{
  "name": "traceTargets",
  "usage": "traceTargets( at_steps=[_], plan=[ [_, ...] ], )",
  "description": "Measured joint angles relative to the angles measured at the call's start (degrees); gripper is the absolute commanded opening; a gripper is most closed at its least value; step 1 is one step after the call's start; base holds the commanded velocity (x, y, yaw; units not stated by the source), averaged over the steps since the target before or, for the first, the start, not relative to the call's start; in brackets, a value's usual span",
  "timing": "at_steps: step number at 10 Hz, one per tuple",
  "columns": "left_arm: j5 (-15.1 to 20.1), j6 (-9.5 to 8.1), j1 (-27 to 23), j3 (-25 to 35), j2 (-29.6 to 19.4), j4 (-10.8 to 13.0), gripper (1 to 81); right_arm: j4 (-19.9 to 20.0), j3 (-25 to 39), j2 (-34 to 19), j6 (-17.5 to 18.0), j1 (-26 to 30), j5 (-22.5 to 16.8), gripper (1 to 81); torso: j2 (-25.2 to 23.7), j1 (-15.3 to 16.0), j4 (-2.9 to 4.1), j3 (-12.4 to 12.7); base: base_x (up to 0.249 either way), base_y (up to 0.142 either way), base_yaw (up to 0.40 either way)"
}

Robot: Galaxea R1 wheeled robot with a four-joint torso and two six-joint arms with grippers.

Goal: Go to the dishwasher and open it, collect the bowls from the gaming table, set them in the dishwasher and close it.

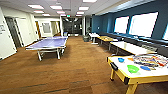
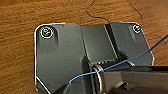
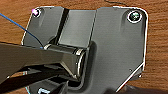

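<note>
Yellow-rimmed and white-topped, the gaming table stands at about four o'clock in the head view, close to the robot. On it sit the bowls: a deep blue one, a lime-green one, a flatter blue one and an orange one, beside a colourful design printed on the tabletop. Since all the bowls lie on the table, collecting them appears not yet done, and loading and closing the dishwasher are left; whether it has been opened cannot be judged. A ping-pong table stands at eleven o'clock, well apart, and wood-topped tables line the wall at two o'clock. Open brown carpet lies between robot and table. Whether either gripper is wide or narrow cannot be told.
</note>
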Motion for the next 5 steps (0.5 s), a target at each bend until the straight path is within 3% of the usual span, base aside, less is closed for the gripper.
traceTargets(
  at_steps=[3, 5],
  plan=[
    [0.06, 0.00, 0.00, 0.00, 0.00, 0.01, 81.1, 0.02, 0.00, 0.00, 0.00, 0.00, -0.02, 81.1, 0.00, 0.00, 0.00, 0.00, 0.000, 0.000, 0.000],
    [0.21, 0.00, 0.00, 0.00, -0.01, 0.22, 81.1, 0.02, 0.00, 0.00, 0.00, 0.00, -0.02, 81.1, 0.00, 0.00, 0.00, 0.00, 0.000, 0.000, -0.149]
  ],
)
